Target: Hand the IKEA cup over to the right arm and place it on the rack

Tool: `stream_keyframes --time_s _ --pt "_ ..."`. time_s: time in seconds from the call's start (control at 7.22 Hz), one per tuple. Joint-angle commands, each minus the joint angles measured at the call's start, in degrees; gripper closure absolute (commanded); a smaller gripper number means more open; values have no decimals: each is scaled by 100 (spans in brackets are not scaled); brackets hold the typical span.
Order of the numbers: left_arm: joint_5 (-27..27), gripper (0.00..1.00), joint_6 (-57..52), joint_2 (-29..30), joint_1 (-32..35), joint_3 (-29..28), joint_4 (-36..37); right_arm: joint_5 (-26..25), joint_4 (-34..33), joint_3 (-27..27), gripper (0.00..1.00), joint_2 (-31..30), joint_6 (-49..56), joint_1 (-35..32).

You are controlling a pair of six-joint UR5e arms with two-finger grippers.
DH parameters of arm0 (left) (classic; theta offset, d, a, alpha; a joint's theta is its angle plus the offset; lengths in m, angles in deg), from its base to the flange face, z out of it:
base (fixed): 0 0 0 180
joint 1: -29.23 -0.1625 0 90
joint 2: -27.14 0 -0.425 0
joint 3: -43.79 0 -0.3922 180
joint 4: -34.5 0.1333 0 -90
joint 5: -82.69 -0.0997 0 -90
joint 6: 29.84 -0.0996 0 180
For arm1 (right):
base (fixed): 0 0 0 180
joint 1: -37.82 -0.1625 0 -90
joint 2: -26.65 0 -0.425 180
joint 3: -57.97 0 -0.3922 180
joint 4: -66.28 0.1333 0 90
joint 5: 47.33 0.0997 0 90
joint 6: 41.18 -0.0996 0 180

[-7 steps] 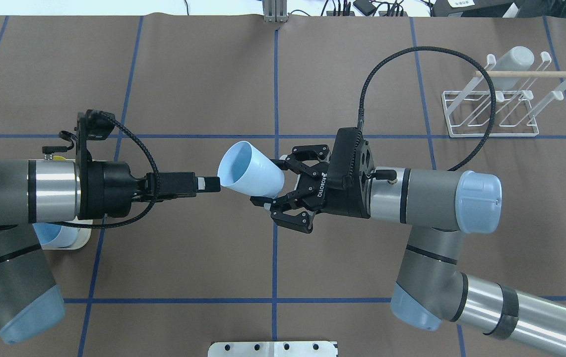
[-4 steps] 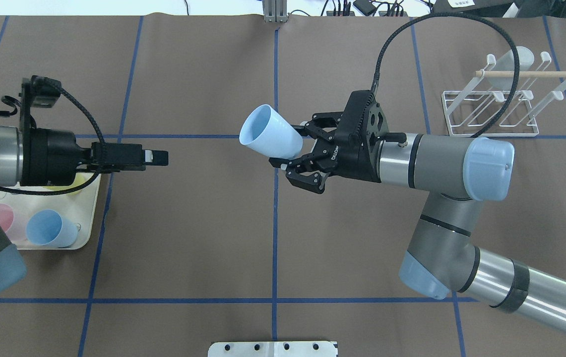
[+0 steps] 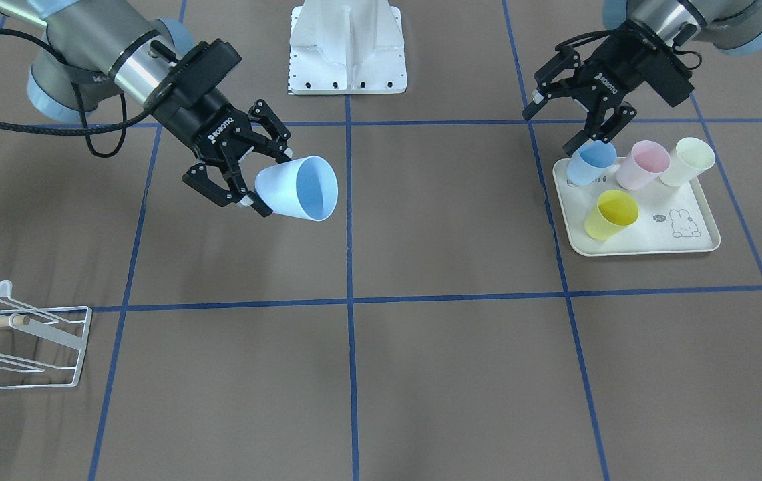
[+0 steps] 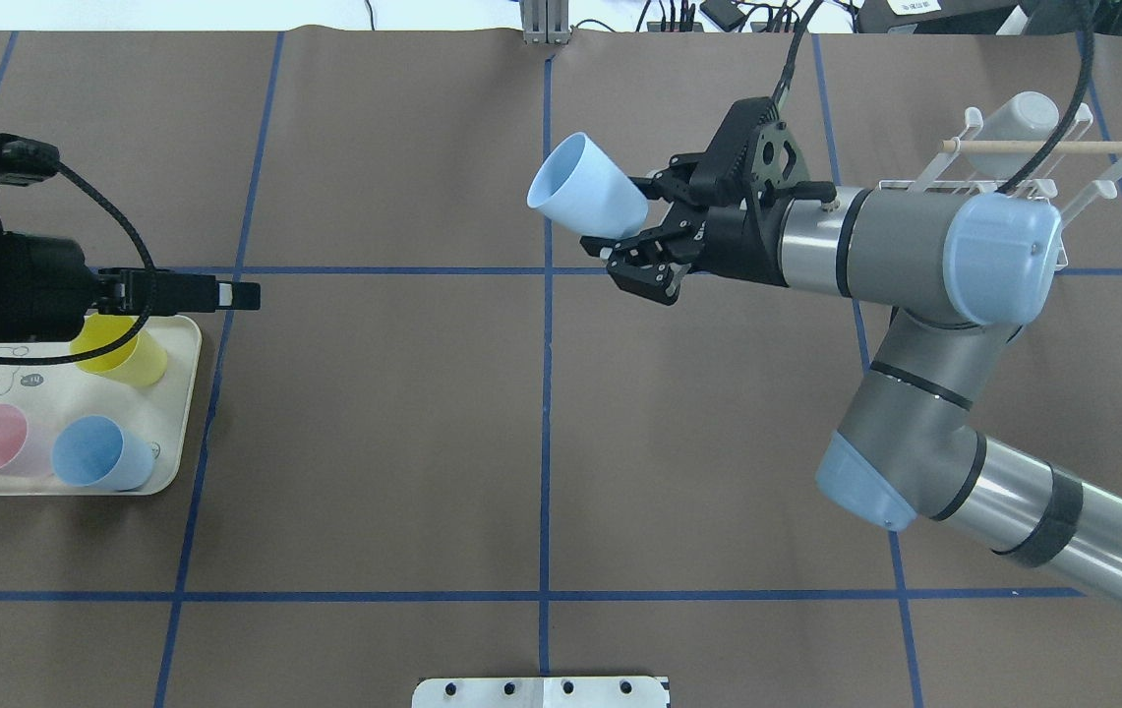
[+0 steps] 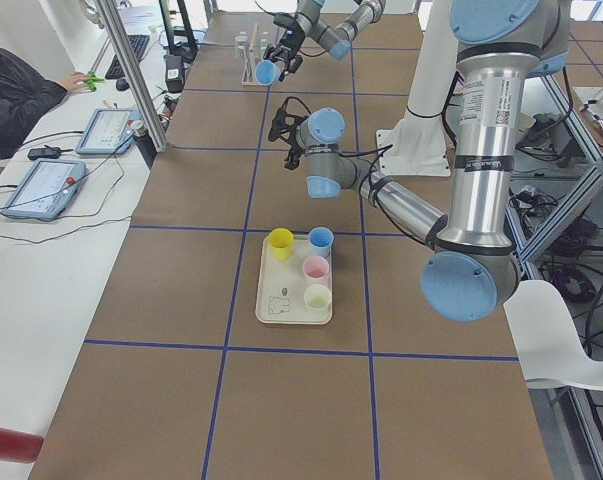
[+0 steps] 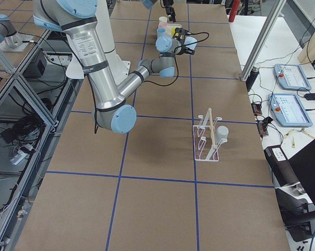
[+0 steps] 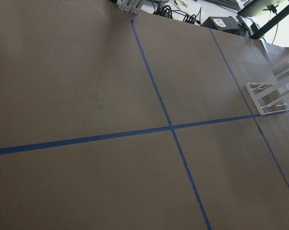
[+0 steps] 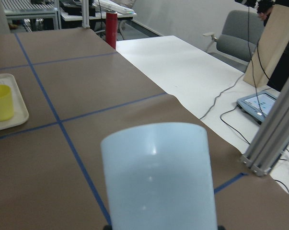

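Handover looks complete: the right pincer (image 4: 631, 224) is pinching the light-blue IKEA cup (image 4: 585, 197) by its narrow base end, one finger on each side of the wall, and holds it clear above the worktop (image 4: 374, 442). The cup lies on its side, sticking straight out ahead of the fingertips with its open mouth facing away from the wrist. A base grip probably leaves the mouth free to slide over a prong. The rack (image 4: 1106, 187) sits behind this pincer, past the wrist and partly hidden by the right arm (image 4: 915, 246), so the mouth now points away from it. My judgement is that the arm must swing round and re-aim the cup before placing. A grey cup (image 4: 1028, 113) already occupies one prong at the rack's far end, so another prong is needed. The left pincer (image 3: 557, 130) is spread and empty, well apart from the held cup. It hovers high above the worktop, well clear of the blue cup (image 3: 591, 162) at the edge of the cream tray (image 3: 641, 250), where pink, cream and yellow cups also stand.
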Motion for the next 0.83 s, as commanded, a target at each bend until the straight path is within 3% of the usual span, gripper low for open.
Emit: stream_keyframes --time_s 0.0,0.28,0.69 --pt "-5 1 -75 -113 30 56 16 -50 -1744 -678 100 -47 904 -499" --pt "-5 1 -75 -157 30 65 16 -50 -2407 -689 100 -266 2047 -1104" --pt "-14 1 -75 -166 30 74 16 -59 -2444 -672 100 -1118 4749 -2168"
